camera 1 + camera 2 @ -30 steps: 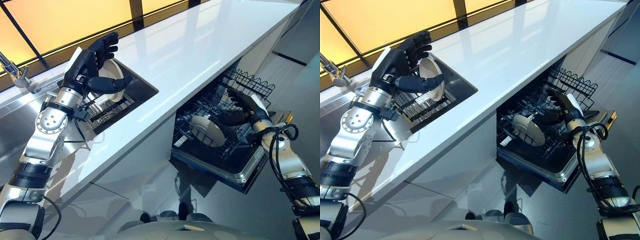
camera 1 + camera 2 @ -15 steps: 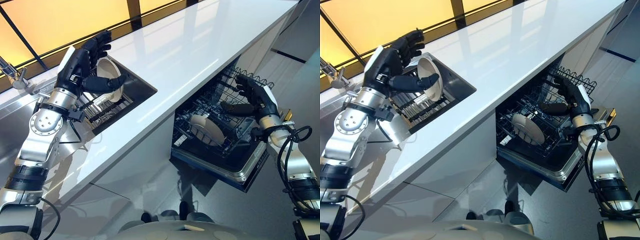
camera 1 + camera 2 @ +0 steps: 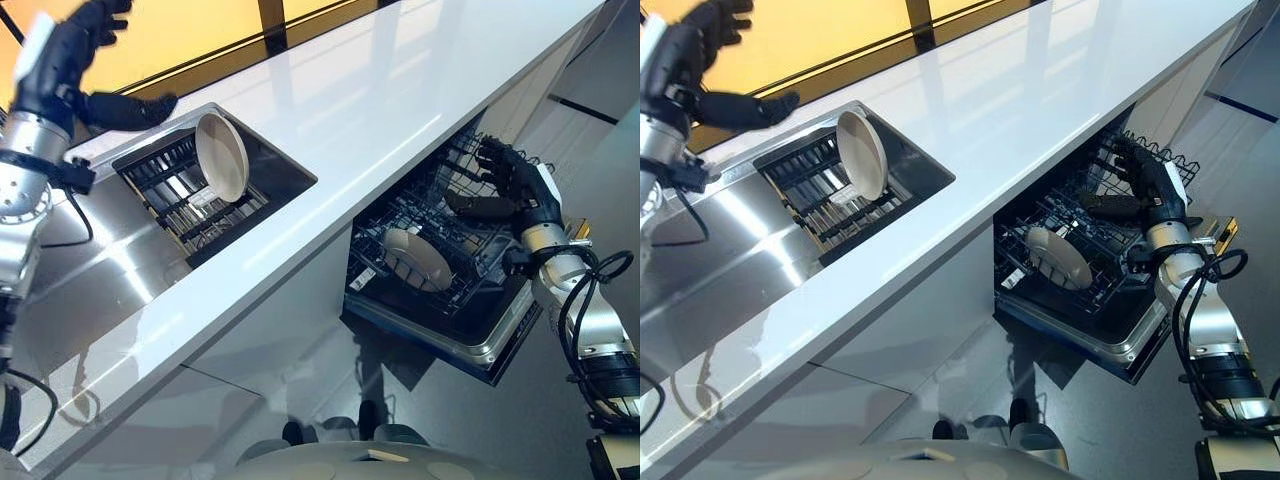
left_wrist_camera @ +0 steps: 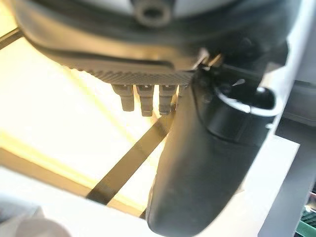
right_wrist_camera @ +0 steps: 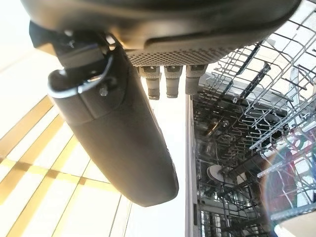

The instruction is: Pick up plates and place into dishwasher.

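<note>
One plate (image 3: 221, 156) stands in the sink rack (image 3: 170, 195), another (image 3: 418, 259) in the dishwasher (image 3: 440, 290); both hands' fingers released.

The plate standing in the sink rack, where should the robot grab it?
Probably the top rim of the plate, coming from above. It stands on edge, leaning in the sink rack, so its upper edge sticks up free while the bottom sits between the bars. The left hand is open and nearest, up to the side of it.

Warm window backlight glares off the glossy countertop (image 3: 330, 110); wrist views blurred.
</note>
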